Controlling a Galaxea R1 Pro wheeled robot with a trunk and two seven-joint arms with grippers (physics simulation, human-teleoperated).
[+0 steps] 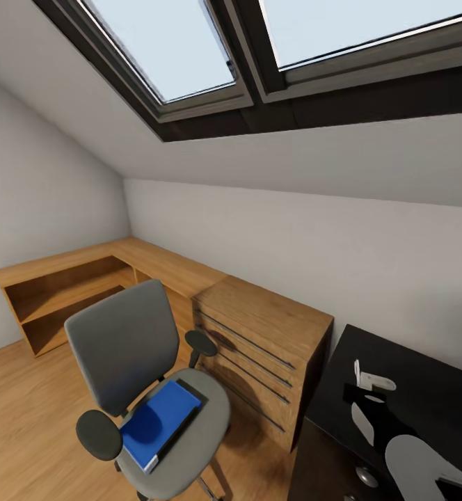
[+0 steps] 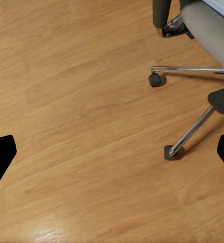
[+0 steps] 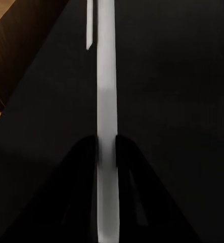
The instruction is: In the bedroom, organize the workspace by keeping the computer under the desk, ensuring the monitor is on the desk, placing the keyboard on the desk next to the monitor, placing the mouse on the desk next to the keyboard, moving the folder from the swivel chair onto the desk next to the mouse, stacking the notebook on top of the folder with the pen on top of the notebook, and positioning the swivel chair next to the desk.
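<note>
1. The right gripper (image 3: 106, 147) is closed narrowly on the pen (image 3: 106, 91). In the right wrist view, a finger presses each side of the white shaft, and the pen's long axis runs along the fingers, out over the black bench (image 3: 172, 101).
2. The left gripper (image 2: 112, 152) is spread wide and holds nothing. It is seen above the wooden floor (image 2: 66, 101), near the chrome base of the swivel chair (image 1: 123, 344).
3. The folder (image 1: 158, 423) is found on the chair seat, well apart from the bench. Its long axis runs across the seat, from one armrest toward the other.
4. The folder is judged nearer the left arm, so that arm is favoured for the transfer.
5. No brand, label or legible writing is noted.
</note>
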